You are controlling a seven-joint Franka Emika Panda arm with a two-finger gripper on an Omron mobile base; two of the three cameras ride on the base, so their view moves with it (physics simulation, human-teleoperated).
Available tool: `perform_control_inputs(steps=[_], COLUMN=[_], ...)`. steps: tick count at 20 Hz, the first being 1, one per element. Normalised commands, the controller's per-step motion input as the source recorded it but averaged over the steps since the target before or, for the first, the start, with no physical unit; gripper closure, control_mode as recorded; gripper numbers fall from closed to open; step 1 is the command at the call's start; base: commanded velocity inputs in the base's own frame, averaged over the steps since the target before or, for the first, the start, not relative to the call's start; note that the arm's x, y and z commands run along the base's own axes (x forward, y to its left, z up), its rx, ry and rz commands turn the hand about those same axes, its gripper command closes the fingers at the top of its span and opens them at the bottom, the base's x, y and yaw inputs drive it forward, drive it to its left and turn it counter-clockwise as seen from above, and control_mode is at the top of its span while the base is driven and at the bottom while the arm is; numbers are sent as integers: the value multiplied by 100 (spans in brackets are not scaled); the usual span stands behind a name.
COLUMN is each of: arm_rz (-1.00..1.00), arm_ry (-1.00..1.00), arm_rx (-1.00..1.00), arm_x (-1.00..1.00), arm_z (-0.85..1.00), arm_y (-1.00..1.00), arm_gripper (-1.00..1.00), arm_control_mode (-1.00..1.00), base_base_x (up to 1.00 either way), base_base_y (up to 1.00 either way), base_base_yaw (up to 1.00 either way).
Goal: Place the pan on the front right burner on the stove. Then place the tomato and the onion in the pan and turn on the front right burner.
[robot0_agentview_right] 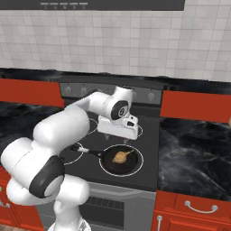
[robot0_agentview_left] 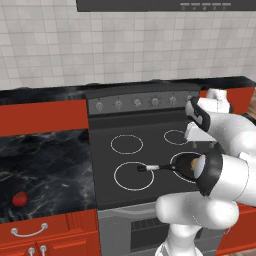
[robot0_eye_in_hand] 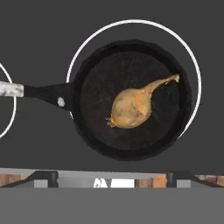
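Note:
The black pan (robot0_eye_in_hand: 94, 127) sits inside the white ring of the front right burner (robot0_eye_in_hand: 131, 20) on the stove (robot0_agentview_left: 105, 192), its long handle (robot0_eye_in_hand: 39, 91) pointing toward the front left ring. Inside the pan lies the tan onion (robot0_eye_in_hand: 131, 107), on its side with its dry stalk out; nothing touches it. My gripper (robot0_eye_in_hand: 112, 179) hovers straight above the pan, open, fingertips wide apart and nothing between them. From the right base view the hand (robot0_agentview_right: 118, 131) hangs over the pan (robot0_agentview_right: 110, 167) and onion (robot0_agentview_right: 119, 156). The red tomato (robot0_agentview_left: 20, 198) rests on the dark counter left of the stove.
Six knobs (robot0_agentview_left: 137, 103) line the grey back panel behind the burners. Dark marble counters (robot0_agentview_right: 194, 153) flank the stove on both sides above red cabinets. My arm's elbow (robot0_agentview_left: 215, 175) covers part of the pan in the left base view. A hood hangs overhead.

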Motion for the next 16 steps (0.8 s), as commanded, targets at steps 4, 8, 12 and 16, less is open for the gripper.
perform_control_inputs(steps=[4,8,12,16], arm_rz=[0,5,8,9], arm_ry=[0,0,0,0], arm_rx=[0,0,0,0], arm_x=[0,0,-3,-14], arm_z=[56,36,28,16], arm_y=[97,100,100,100], arm_gripper=[-100,-100,-100,-100], arm_control_mode=[-100,-100,-100,-100], base_base_x=[0,0,0,0], base_base_y=[0,0,0,0], base_base_yaw=[0,0,0,0])
